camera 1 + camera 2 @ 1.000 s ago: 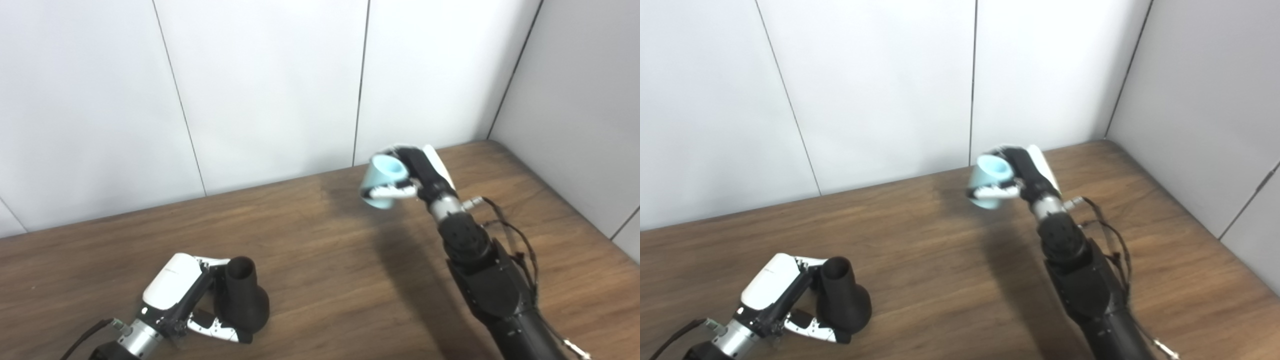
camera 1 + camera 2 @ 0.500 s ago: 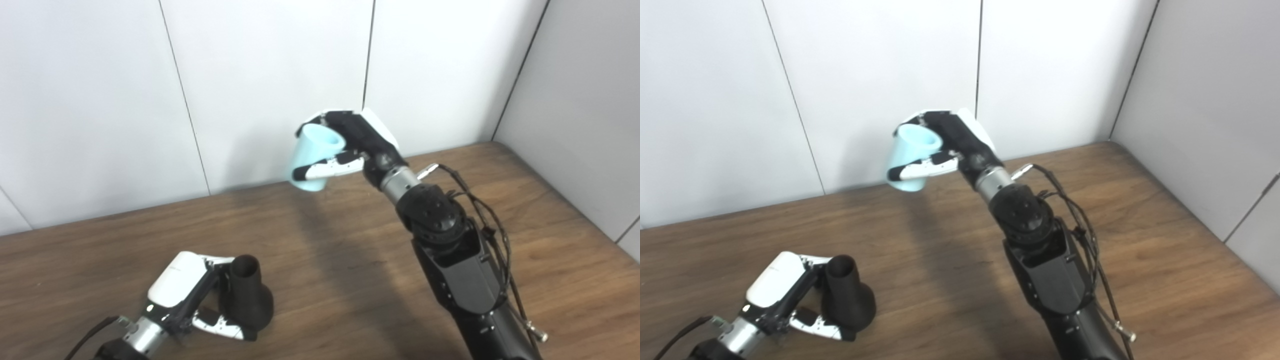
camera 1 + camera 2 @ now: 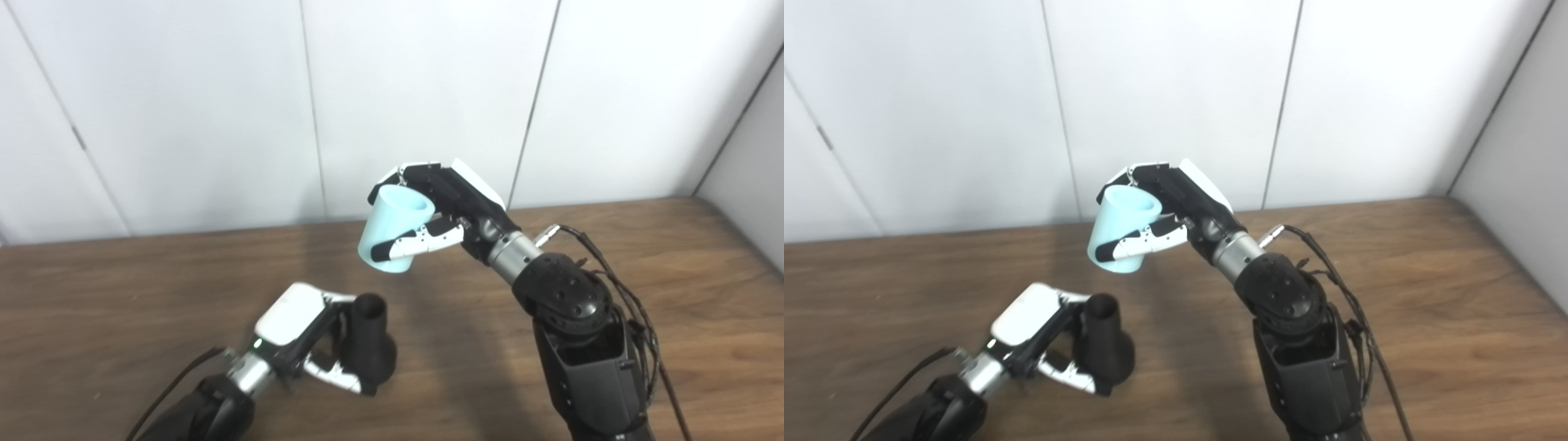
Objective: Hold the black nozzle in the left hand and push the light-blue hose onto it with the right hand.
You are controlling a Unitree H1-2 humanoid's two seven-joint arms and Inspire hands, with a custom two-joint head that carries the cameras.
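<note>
The black nozzle [image 3: 367,349] stands upright on the wooden table [image 3: 122,294], narrow open end up, flared base down. My left hand [image 3: 300,334] is shut on it from the left side, fingers wrapped around its lower part. The light-blue hose [image 3: 395,236], a short wide tube, is held in the air by my right hand [image 3: 453,205], which is shut on it. The hose tilts, its lower opening facing down and left. It hangs above and slightly right of the nozzle's top, with a clear gap between them.
White wall panels [image 3: 429,92] rise right behind the table's far edge. A grey side wall [image 3: 753,153] closes the right. Loose cables [image 3: 618,294] run along my right forearm. Bare wood lies to the left and right of both hands.
The camera has swung left, shifting the whole picture right. My right hand has carried the hose from the table's far right up and leftward, and now lower, close above the nozzle.
</note>
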